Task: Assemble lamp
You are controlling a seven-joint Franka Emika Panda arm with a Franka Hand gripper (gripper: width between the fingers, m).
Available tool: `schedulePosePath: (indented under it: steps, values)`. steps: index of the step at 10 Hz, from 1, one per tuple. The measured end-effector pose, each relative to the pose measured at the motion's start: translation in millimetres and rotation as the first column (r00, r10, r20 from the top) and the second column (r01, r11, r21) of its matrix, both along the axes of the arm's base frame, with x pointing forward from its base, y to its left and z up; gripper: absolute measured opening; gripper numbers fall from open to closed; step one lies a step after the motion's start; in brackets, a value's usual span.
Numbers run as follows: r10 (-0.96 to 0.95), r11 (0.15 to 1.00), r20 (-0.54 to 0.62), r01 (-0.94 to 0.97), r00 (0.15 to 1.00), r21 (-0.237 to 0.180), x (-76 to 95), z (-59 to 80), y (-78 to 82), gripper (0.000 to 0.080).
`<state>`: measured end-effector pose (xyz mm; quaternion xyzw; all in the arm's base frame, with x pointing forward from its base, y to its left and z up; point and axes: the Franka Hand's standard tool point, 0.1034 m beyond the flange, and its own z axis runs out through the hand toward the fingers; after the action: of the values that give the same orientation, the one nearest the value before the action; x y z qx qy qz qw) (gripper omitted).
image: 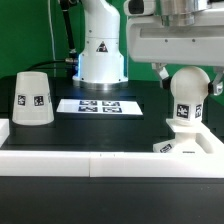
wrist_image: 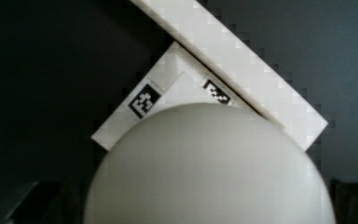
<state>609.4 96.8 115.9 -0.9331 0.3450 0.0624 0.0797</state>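
The ball-shaped bulb [image: 187,88] stands upright on its stem in the low angular base block [image: 186,142], at the exterior view's right. My gripper [image: 187,77] hangs over it, open, with one finger on each side of the ball and a small gap on both sides. The wrist view looks straight down: the bulb [wrist_image: 202,165] fills the lower middle of the picture, the tagged base [wrist_image: 158,95] shows beyond it, and dark fingers [wrist_image: 44,200] sit at the edges. The large cone shade [image: 32,98] stands alone at the exterior view's left.
The marker board [image: 98,105] lies flat mid-table in front of the white robot pedestal [image: 100,45]. A white rail [image: 80,162] borders the black table along the front and runs past the base [wrist_image: 229,50].
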Motion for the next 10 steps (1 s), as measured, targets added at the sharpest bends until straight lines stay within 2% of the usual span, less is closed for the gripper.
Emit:
schedulePosePath:
  steps: [1, 3, 4, 8, 10]
  values:
    - [0.134, 0.991, 0.031, -0.134, 0.99, -0.016, 0.7, 2.5, 4.8, 0.0698]
    - [0.317, 0.948, 0.08, -0.317, 0.945, -0.017, 1.0, 4.9, 10.5, 0.0698]
    - [0.452, 0.892, 0.11, -0.452, 0.885, -0.026, 1.8, 4.3, 9.1, 0.0698]
    - [0.621, 0.782, 0.141, -0.622, 0.771, -0.039, 1.7, 3.1, 6.6, 0.0698]
    - [0.775, 0.626, 0.165, -0.777, 0.61, -0.069, 2.4, 2.8, 3.9, 0.0698]
